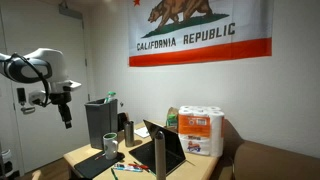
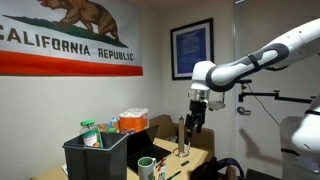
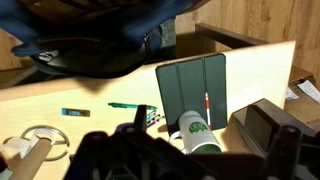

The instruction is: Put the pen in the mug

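In an exterior view the end effector [image 1: 67, 120] hangs in the air at the left, clear of the counter [image 1: 82, 157] — its fingers are apart. Further right, the white mug [image 1: 109, 143] stands upright just before a grey bin [image 1: 100, 118]. In the wrist view a pen [image 3: 122, 105] lies flat on the counter.
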Tool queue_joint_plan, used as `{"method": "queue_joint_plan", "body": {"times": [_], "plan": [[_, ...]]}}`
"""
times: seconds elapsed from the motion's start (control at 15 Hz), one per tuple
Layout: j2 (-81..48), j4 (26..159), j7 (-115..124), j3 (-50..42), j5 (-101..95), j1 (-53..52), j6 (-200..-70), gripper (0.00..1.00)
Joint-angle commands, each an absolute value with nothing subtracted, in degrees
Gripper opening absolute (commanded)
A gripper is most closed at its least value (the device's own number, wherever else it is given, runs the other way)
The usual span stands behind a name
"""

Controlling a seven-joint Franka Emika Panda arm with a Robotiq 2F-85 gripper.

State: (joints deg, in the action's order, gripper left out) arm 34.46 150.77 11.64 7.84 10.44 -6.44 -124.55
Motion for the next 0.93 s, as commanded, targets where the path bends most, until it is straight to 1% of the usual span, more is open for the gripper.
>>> {"method": "queue_joint_plan", "body": {"times": [0.0, 0.13, 0.4, 0.87], "plan": [[34.5, 150.7, 11.6, 7.8, 10.4, -6.4, -124.4, 1.0], [34.5, 150.7, 11.6, 7.8, 10.4, -6.4, -124.4, 1.0], [26.9, 149.7, 10.3, 8.5, 12.1, -8.3, -129.0, 1.0], [3.6, 143.9, 5.1, 10.1, 15.9, -13.8, -144.7, 1.0]]}}
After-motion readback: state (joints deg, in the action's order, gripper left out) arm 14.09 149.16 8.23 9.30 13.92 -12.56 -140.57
